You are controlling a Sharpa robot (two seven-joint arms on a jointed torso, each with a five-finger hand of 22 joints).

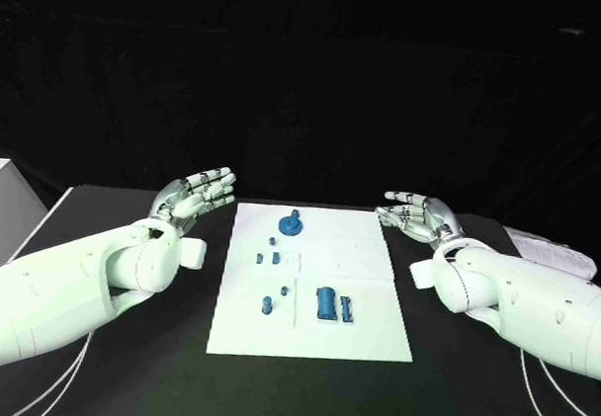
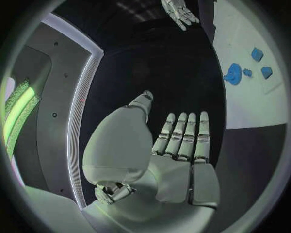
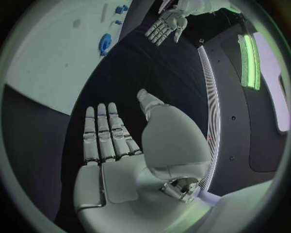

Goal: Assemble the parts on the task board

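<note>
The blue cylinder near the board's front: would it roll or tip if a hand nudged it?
The cylinder seems to lie on its side on the flat board, so tipping looks unlikely. A sideways nudge would probably roll it toward the small part beside it. It looks rigid and probably light.

Both arms reached forward, the left hand (image 1: 199, 193) and right hand (image 1: 417, 215) held empty, fingers extended and palms facing each other.

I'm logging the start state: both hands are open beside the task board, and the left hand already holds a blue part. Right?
Not quite. The left hand holds nothing; the left wrist view shows its palm bare. Both hands are open beside the task board, right hand too.
</note>
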